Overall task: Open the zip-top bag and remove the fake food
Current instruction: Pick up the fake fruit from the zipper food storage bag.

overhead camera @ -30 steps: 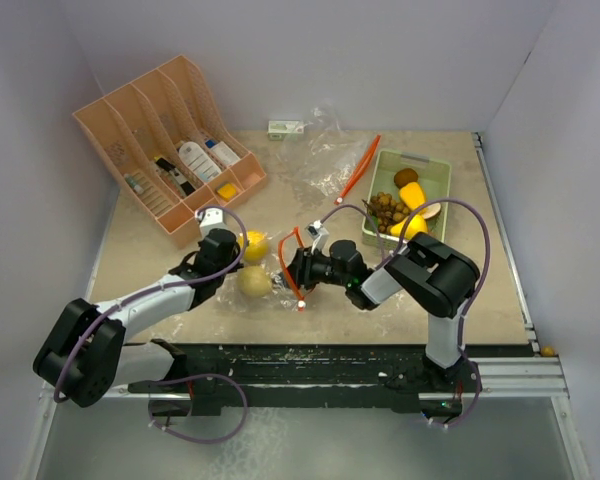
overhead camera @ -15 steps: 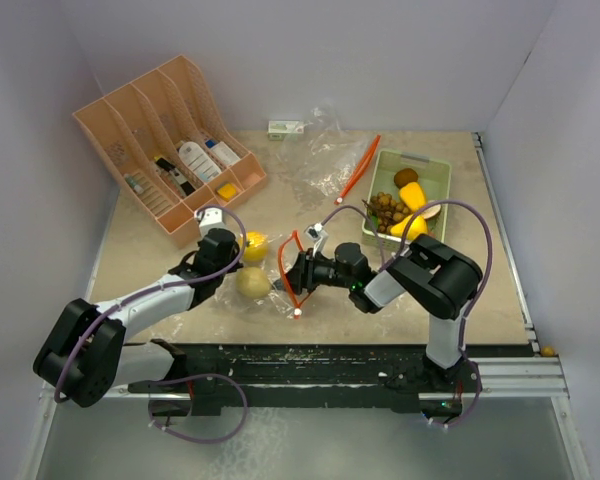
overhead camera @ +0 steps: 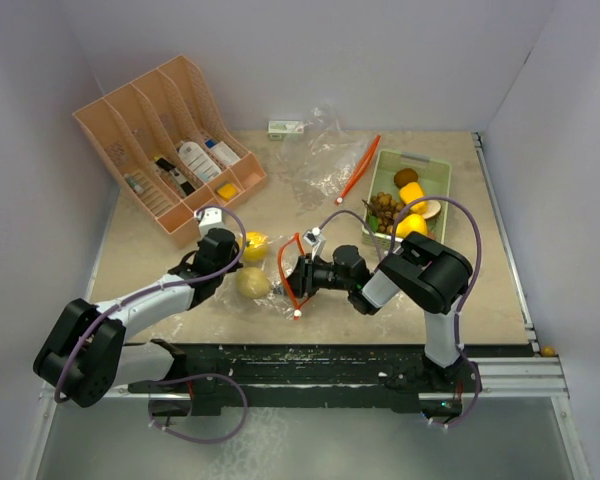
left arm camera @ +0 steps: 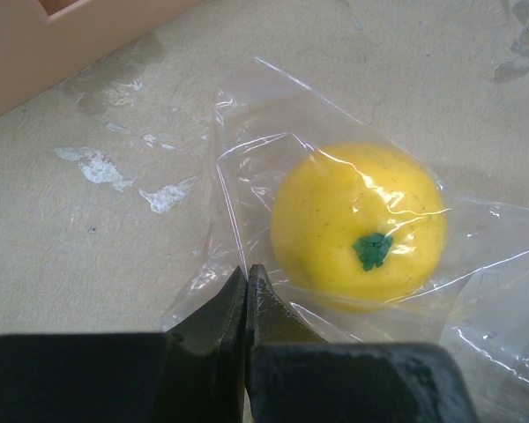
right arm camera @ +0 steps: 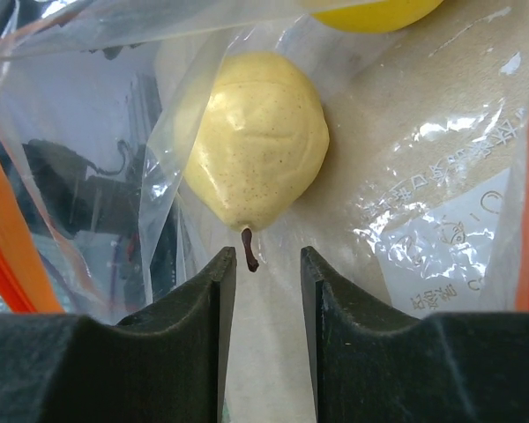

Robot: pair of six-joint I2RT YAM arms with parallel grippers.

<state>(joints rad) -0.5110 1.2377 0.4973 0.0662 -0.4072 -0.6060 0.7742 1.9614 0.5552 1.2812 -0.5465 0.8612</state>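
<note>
We pinch the bag [left arm camera: 240, 154] corner shut in our left gripper [left arm camera: 247, 284] to anchor it, so our right gripper [right arm camera: 267, 264], jaws parted inside the mouth, can take the pear [right arm camera: 256, 141] just ahead.

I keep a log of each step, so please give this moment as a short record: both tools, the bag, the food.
left tool: shut on a corner of the bag
right tool: open, in the bag mouth, pear stem between its jaws
bag: mouth open
in bag: pear, yellow fruit
green bin: several food pieces inside
</note>
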